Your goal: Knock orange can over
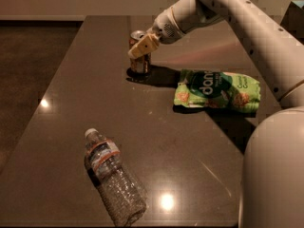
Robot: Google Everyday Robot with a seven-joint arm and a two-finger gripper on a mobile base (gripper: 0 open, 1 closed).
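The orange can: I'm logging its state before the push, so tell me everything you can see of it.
The small shiny orange metal can with a silver top rim stands upright on the dark glossy table, toward its far end. The robot's pale gripper crosses in front of its upper half; whether they touch is unclear. The green snack bag lies apart, further right in the view.
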